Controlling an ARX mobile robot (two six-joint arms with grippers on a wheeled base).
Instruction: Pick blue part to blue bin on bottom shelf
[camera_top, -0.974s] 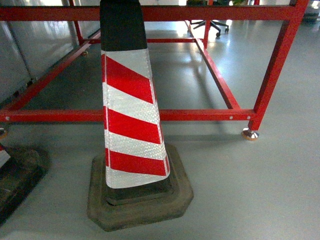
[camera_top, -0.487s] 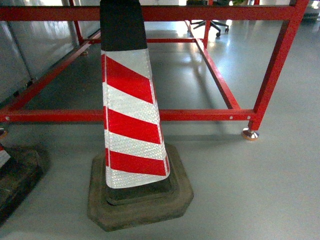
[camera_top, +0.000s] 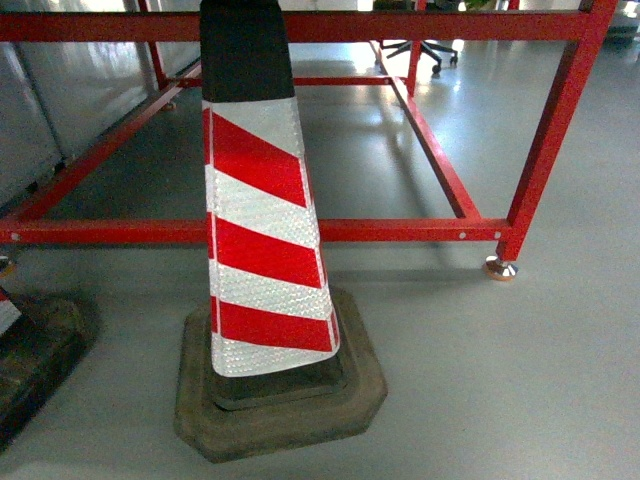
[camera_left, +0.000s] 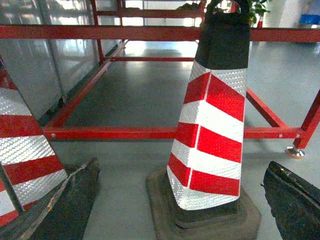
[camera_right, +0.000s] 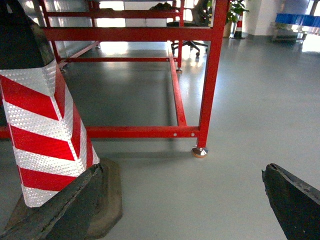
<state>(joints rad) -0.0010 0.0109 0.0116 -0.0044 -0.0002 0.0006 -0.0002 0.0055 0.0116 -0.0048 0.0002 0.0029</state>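
Observation:
The blue part, the blue bin and the bottom shelf are out of view in every frame. My left gripper is open and empty; its dark fingers stand wide apart low over the grey floor, facing a red-and-white striped traffic cone. My right gripper is open too, nothing between its fingers, with bare floor ahead of it. Neither gripper shows in the head view.
The striped cone on its dark rubber base stands right in front of me. A second cone is at the left. Behind them runs a low red steel frame on a metal foot. An office chair stands far back.

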